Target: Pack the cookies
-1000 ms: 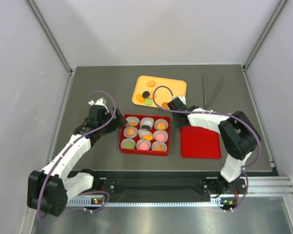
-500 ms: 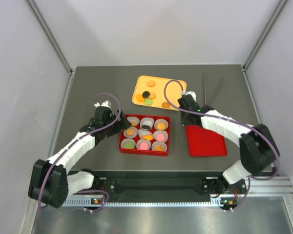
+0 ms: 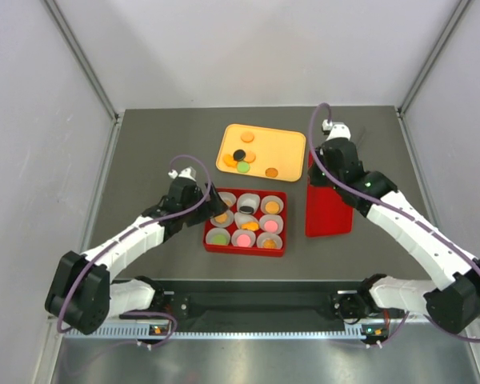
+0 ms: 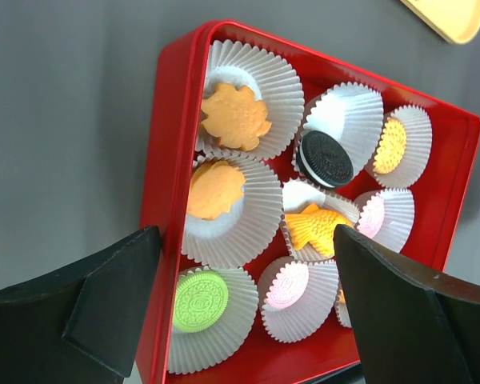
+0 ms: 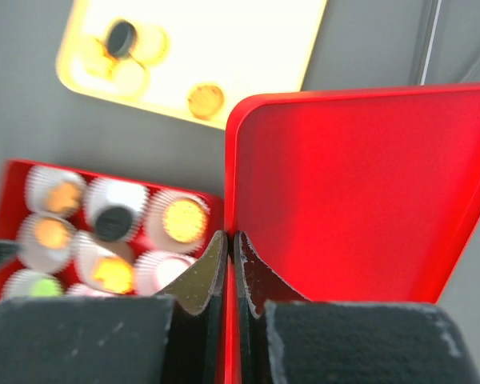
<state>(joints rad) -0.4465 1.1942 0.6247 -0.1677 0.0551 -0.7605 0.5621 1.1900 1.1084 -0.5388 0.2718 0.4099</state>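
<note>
Now | red box (image 4: pixel 170 160): nine paper cups (image 4: pixel 256 64) holding cookies (image 4: pixel 236 116) | yellow tray (image 3: pixel 284 144) at box's 12 o'clock: six cookies | left fingers (image 4: pixel 104 312) apart above box | right fingers (image 5: pixel 192 288) clamped on one red lid (image 5: pixel 344 200), 3 o'clock

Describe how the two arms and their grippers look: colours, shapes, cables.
The left arm and the right arm have white link shells and black joint housings. A purple cable loops along each arm. The left gripper and the right gripper each have two black fingers, broad at the root and narrowing toward the tip.
</note>
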